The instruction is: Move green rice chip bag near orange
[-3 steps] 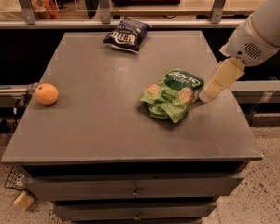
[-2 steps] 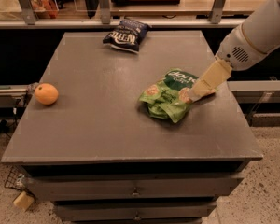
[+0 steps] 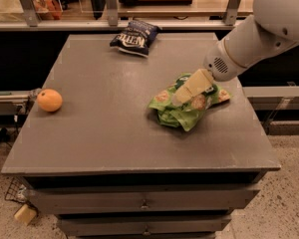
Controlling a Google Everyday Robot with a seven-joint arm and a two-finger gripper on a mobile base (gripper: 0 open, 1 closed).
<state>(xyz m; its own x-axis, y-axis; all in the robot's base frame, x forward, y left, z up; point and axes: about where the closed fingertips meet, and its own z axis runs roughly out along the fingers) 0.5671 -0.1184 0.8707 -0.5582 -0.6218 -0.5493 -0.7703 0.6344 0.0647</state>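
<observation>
1x green rice chip bag (image 3: 183, 117), 1x blue chip bag (image 3: 134, 37), 1x orange (image 3: 50, 100), 1x gripper (image 3: 179, 99) over grn bag.

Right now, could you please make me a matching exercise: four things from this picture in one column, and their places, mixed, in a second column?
Things
1. bright green glossy snack bag
2. small round orange fruit
3. dark blue chip bag with white lettering
4. pale tool of the robot arm

Places
A. at the far edge of the grey table
B. over the green bag
C. near the table's left edge
D. right of the table's centre

Pairs: 1-D, 2-C, 3-A, 4-B
</observation>
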